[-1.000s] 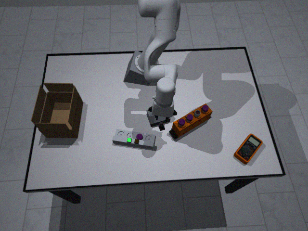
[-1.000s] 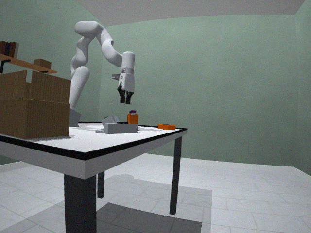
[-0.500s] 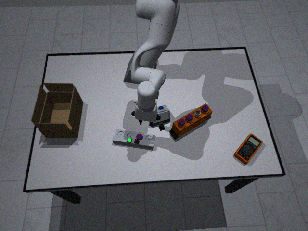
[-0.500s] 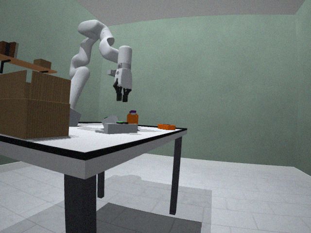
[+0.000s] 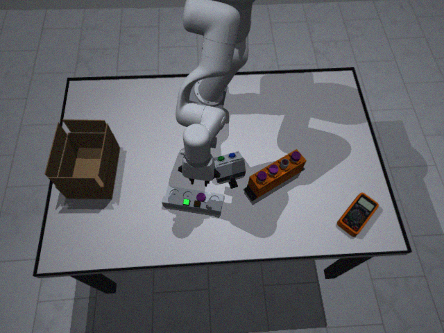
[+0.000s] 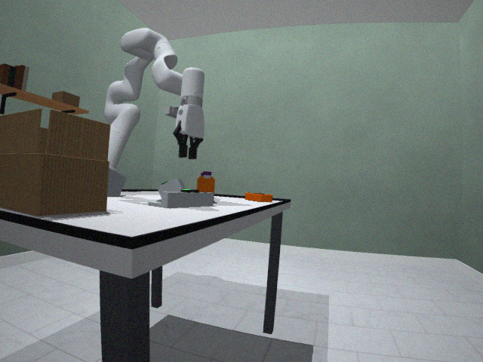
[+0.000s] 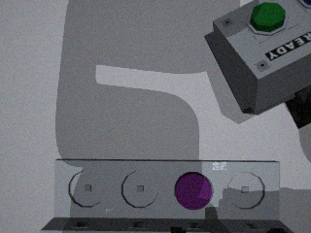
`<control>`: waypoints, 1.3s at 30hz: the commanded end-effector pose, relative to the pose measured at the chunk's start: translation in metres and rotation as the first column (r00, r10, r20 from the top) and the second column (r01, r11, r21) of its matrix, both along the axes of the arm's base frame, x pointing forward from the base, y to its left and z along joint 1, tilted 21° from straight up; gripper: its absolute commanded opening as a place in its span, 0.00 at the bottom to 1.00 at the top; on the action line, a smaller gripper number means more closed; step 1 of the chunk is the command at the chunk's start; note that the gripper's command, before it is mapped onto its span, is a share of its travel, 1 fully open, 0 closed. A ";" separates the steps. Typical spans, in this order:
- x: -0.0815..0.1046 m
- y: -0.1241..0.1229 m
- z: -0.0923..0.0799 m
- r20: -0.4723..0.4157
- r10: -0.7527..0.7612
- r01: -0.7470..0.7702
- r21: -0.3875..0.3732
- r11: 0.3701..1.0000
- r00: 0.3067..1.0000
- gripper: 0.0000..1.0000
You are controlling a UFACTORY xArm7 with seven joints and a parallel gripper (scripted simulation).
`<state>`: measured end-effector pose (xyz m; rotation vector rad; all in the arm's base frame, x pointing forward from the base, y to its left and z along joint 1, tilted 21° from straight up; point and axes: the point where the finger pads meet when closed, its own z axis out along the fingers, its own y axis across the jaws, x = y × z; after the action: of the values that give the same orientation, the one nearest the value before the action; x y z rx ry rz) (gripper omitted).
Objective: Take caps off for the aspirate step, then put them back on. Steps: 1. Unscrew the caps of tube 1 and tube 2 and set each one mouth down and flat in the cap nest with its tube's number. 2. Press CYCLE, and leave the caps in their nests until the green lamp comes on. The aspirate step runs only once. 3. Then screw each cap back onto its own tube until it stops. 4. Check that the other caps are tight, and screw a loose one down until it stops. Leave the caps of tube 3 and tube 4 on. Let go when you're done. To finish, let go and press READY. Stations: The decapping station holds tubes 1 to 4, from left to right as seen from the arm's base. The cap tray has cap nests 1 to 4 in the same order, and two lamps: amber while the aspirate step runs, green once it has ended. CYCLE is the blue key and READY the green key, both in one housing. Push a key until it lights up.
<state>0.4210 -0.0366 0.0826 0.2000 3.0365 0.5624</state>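
Observation:
The orange decapping station [image 5: 276, 177] [image 6: 205, 184] holds four tubes. Three carry purple caps [image 5: 295, 155] [image 5: 273, 168] [image 5: 261, 175]; the second tube from the right [image 5: 284, 164] is open. The grey cap tray [image 5: 172, 205] [image 6: 183, 199] [image 7: 162, 167] has one purple cap [image 5: 200, 196] [image 7: 193, 190] lying flat in its second nest from the right; the other nests are empty. The tray's green lamp [image 5: 186, 201] is lit. My gripper [image 5: 200, 183] [image 6: 187, 151] hangs high above the tray, partly open and empty. The key housing [image 5: 229, 165] [image 7: 253, 63] has the green READY key [image 5: 220, 157] [image 7: 266, 16] and the blue CYCLE key [image 5: 232, 155].
An open cardboard box [image 5: 84, 157] [image 6: 54, 164] stands at the table's left. An orange multimeter [image 5: 357, 214] [image 6: 258, 197] lies at the right front. The key housing stands just behind the tray, with the station to its right.

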 end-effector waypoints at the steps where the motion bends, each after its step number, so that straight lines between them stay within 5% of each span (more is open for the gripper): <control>1: 0.003 -0.001 0.000 -0.011 0.004 -0.004 0.004 1.000 1.000 0.46; 6: 0.004 0.002 -0.009 -0.011 0.004 -0.004 0.004 1.000 1.000 0.46; 32: 0.011 0.045 -0.121 -0.011 0.004 -0.004 0.003 1.000 1.000 0.46; 39: 0.011 0.045 -0.120 -0.011 0.004 -0.004 0.004 1.000 1.000 0.46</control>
<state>0.4291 0.0084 -0.0354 0.1941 3.0511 0.5767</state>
